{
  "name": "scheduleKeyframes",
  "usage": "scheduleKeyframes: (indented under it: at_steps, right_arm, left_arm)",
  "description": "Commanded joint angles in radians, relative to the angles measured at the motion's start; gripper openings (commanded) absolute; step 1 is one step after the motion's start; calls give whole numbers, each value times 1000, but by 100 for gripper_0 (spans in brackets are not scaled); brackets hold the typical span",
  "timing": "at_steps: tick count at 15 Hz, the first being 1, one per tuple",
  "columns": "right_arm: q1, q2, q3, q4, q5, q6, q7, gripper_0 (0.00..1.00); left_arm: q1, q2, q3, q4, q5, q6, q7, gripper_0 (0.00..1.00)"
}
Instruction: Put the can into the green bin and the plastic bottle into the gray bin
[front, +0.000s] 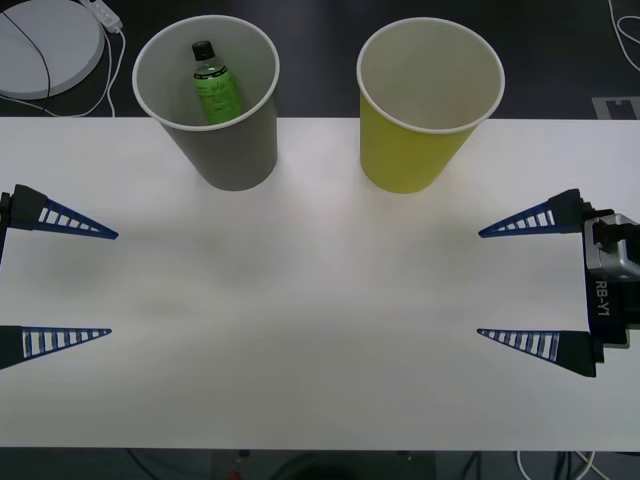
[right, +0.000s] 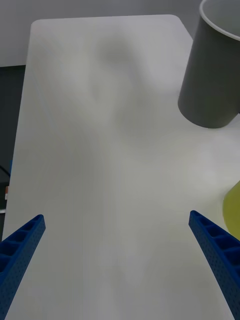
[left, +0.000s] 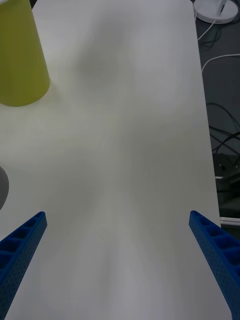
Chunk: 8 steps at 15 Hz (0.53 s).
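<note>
The gray bin (front: 225, 140) stands at the table's far side, left of centre, with the plastic bottle (front: 213, 86) of green liquid leaning inside it, black cap up. To its right the green bin (front: 420, 150) stands upright; its inside looks white and I see nothing in it from here. The can is out of view. My left gripper (front: 112, 283) is open at the table's left edge, nothing between its fingers. My right gripper (front: 478, 283) is open at the right edge, likewise holding nothing. The gray bin (right: 212, 75) and the green bin (left: 20, 60) appear in the wrist views.
The white table (front: 300, 320) stretches bare between the two grippers. Behind its far left corner sits a white round device (front: 40, 45) with a cable, off the table. Cables (left: 220, 120) lie on the floor beyond the table's edge.
</note>
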Motion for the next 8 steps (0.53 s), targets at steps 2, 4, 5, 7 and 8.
scheduleKeyframes:
  at_steps: [2, 4, 5, 7, 8]
  right_arm:
    - [12, -1, -7, 0, -5, -1, 12, 100]
    - [12, -1, -7, 0, -5, -1, 13, 100]
    - [16, -1, -7, 0, -7, -1, 13, 100]
    - [19, -1, -9, 0, -7, -7, 13, 100]
    - [19, -3, -12, 0, -7, -9, 13, 100]
  left_arm:
    - [0, 0, 0, 0, 0, 0, 0, 100]
    - [0, 0, 0, 0, 0, 0, 0, 100]
    - [0, 0, 0, 0, 0, 0, 0, 100]
    - [0, 0, 0, 0, 0, 0, 0, 100]
    - [0, 0, 0, 0, 0, 0, 0, 100]
